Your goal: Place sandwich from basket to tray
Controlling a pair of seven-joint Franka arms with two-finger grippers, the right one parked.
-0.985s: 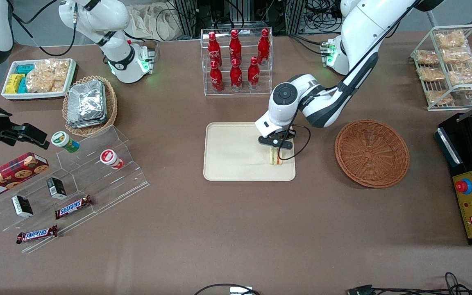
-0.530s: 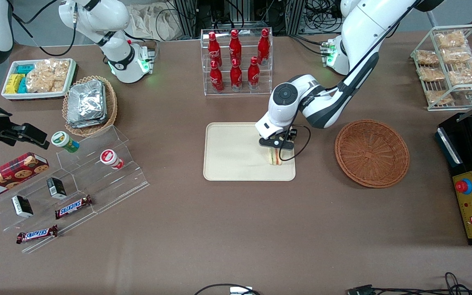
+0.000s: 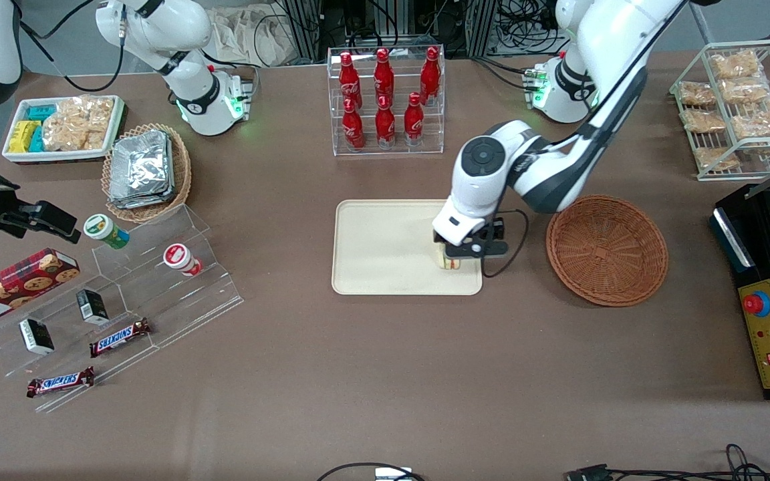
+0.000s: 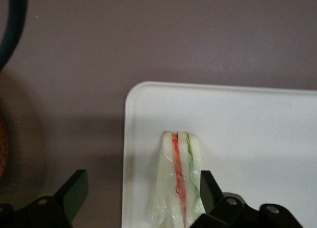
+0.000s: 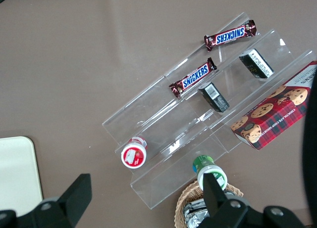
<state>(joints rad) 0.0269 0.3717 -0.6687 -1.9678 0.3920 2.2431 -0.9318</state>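
The sandwich (image 3: 450, 262) stands on its edge on the cream tray (image 3: 378, 247), near the tray's corner closest to the reddish-brown basket (image 3: 605, 249). It is a pale wedge with red and green layers, as the left wrist view (image 4: 179, 181) shows on the tray (image 4: 257, 139). My left gripper (image 3: 456, 256) hangs right over it. In the left wrist view the gripper (image 4: 143, 198) is open, with the sandwich between the black fingers (image 4: 75, 188), close against one and well apart from the other. The basket is empty.
A rack of red bottles (image 3: 385, 100) stands farther from the camera than the tray. A tan basket of foil packets (image 3: 146, 170), a white snack dish (image 3: 61, 127) and clear acrylic steps (image 3: 138, 280) lie toward the parked arm's end. A wire rack (image 3: 736, 107) and black box (image 3: 769, 287) lie toward the working arm's end.
The left arm's hand and elbow have shifted sideways toward the reddish-brown basket. The sandwich stays at the same spot on the tray.
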